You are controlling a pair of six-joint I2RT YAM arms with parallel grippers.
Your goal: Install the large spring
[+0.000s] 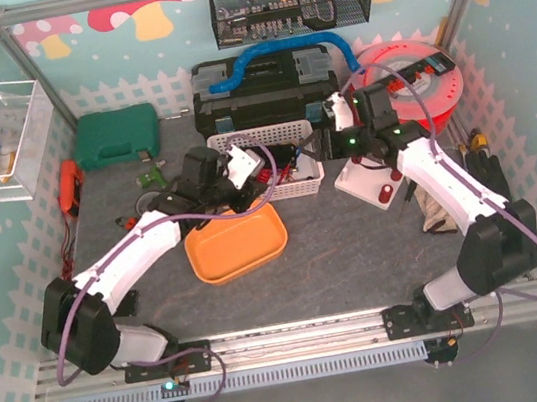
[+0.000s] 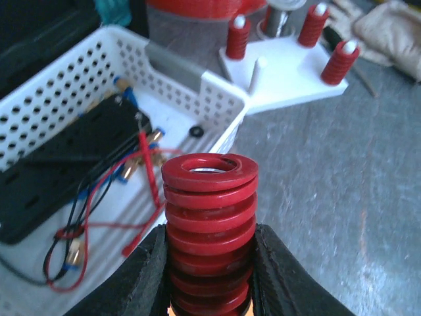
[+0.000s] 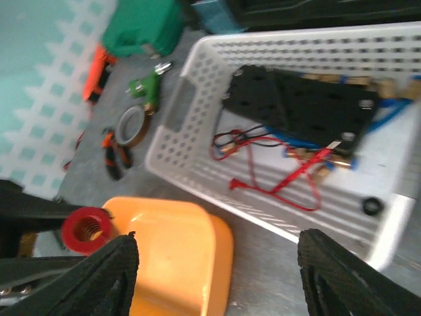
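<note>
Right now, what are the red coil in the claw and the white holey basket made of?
The red spring looks like painted metal, probably steel: thick, flat coils with a glossy red coat. The white basket looks like moulded plastic: thin matte walls with even rows of holes.

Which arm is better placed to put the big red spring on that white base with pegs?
Right. The left gripper is shut on the large red spring, but the white base and its bare peg are on the right arm's side. The right gripper is open, holding nothing.
</note>
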